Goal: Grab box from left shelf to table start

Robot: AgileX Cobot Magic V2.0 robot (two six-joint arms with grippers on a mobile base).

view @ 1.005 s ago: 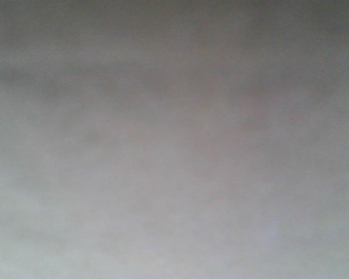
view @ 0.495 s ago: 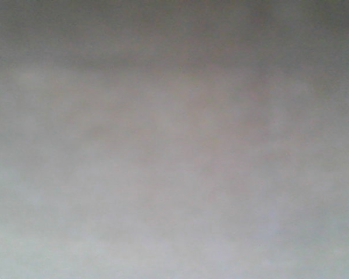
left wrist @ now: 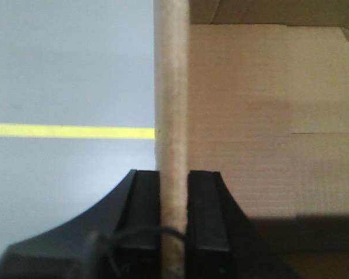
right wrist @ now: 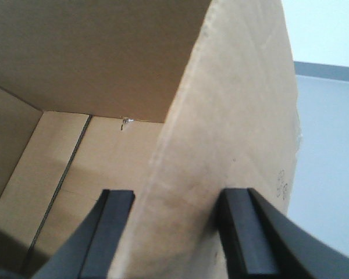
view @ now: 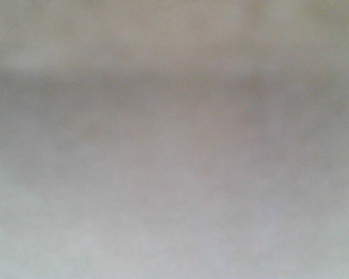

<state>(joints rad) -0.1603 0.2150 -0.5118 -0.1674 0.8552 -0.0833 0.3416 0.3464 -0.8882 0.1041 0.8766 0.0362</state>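
The front-facing view gives no room at all: a blurred grey-brown field fills it from edge to edge, with a darker band near the top. Nothing in it can be named. Something may sit right against the lens, but that is a guess.

In the left wrist view the background is pale grey floor crossed by a yellow line. The box takes the right half, open, its brown inner wall and a seam showing. The left gripper is clamped on the top edge of the box's side wall, one black finger outside and one inside, both pressed flat to the cardboard.

In the right wrist view pale floor and a grey strip show at the right edge. The opposite wall of the box runs up between the fingers of the right gripper. The fingers stand wider apart here and the wall leans across the gap. It touches the outer finger, but whether the pair is pressing it I cannot tell.

Neither the left shelf nor the table appears, and only floor shows beside the box, so I judge this to be the carry between them. The next move calls for both arms travelling together, keeping the box level so neither wall slips or tears, then lowering once the table is beneath.
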